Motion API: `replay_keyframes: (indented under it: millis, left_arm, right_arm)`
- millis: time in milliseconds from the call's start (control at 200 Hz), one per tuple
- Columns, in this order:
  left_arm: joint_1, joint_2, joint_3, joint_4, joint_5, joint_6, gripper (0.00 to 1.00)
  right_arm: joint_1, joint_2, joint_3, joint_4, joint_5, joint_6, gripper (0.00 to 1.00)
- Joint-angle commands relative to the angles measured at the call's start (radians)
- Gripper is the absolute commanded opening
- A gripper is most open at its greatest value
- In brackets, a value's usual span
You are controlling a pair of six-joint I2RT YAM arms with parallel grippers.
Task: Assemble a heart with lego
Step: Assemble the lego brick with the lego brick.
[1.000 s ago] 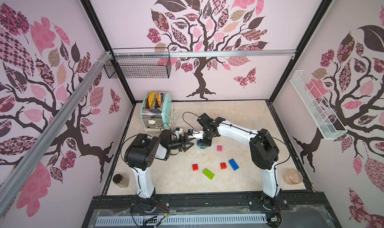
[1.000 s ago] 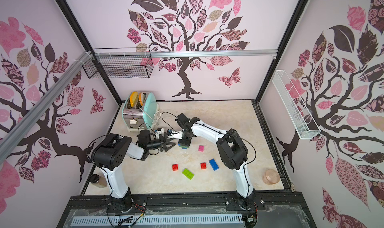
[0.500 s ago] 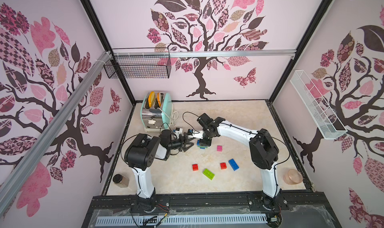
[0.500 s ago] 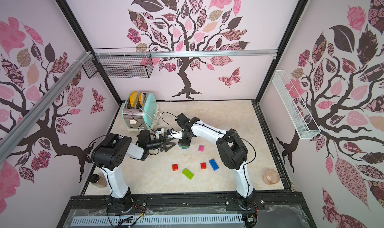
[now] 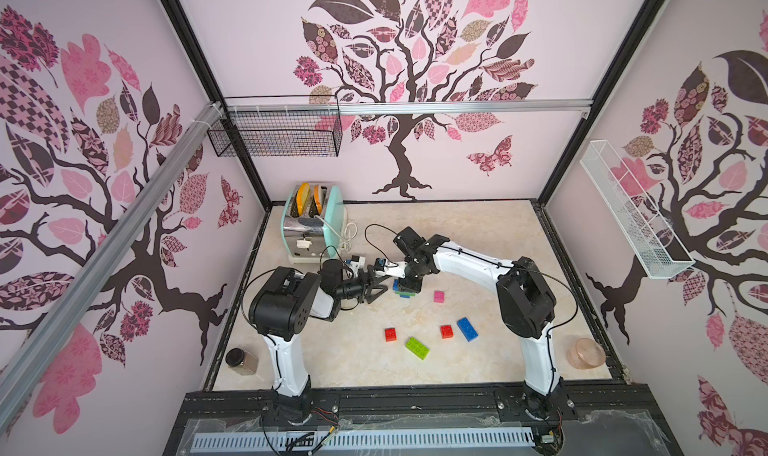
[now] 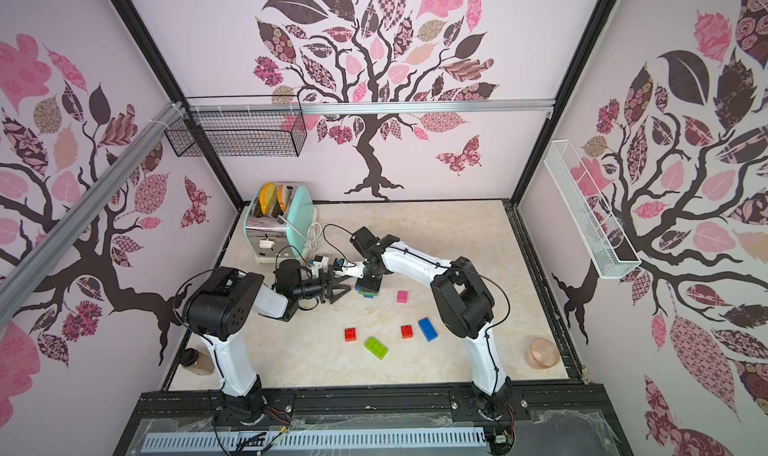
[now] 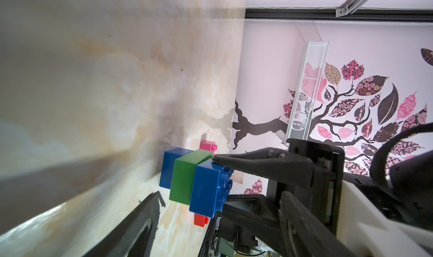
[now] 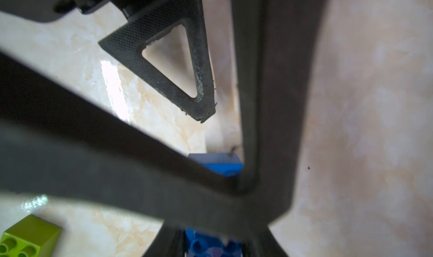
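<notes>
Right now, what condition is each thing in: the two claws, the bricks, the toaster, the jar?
Right gripper: shut on the top blue brick.
Left gripper: open, holding nothing.
Stack: blue, green, blue bricks joined.
Pink brick: loose, studs up.
Red bricks: both loose, studs up.
Loose blue brick: lying flat, studs up.
Lime brick: loose, studs up.
Toaster: two slices standing in its slots.
Jar: upright, closed.

My left arm [image 5: 286, 358] and right arm [image 5: 536, 362] are white tubes with bulky black joints [image 5: 282, 304], thin black cables [image 5: 366, 235] looping alongside. Both rise from a screw-dotted black rail [image 5: 457, 404]; my black fingers [image 8: 131, 45] are textured open triangles.
</notes>
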Motion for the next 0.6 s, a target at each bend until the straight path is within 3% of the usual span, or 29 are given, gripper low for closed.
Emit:
replay_keyframes:
  millis: [0,590]
  left_arm:
    - [0.0,0.026,0.002,0.001,0.003,0.013,0.8]
    - [-0.022,0.059,0.017,0.015,0.018,0.018,0.76]
  right_arm:
    - [0.003,-0.006,0.03,-0.005,-0.032,0.009,0.25]
    - [-0.017,-0.018,0.019,0.014,-0.075,-0.014,0.24]
